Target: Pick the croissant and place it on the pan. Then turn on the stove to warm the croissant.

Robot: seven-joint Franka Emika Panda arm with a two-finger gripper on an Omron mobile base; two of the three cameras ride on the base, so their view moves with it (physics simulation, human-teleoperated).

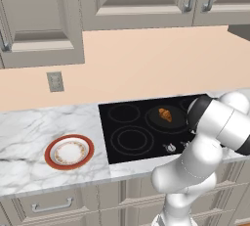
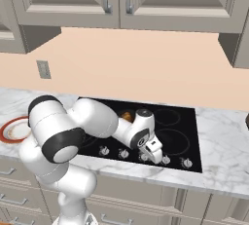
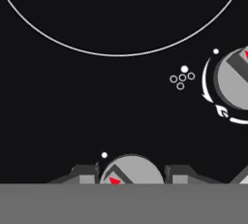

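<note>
Croissant on pan from left, tool clamped on knob

Even, soft, shadowless light; sharp render.

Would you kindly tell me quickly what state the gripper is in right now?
Gripper: closed on a stove knob at the front of the cooktop.

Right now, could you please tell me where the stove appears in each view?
Left base view: stove centre-right, set in the marble counter.
Right base view: centre, partly behind the arm.
Hand view: black glass up close.
Shared landmark: the silver knobs along its front edge.
</note>
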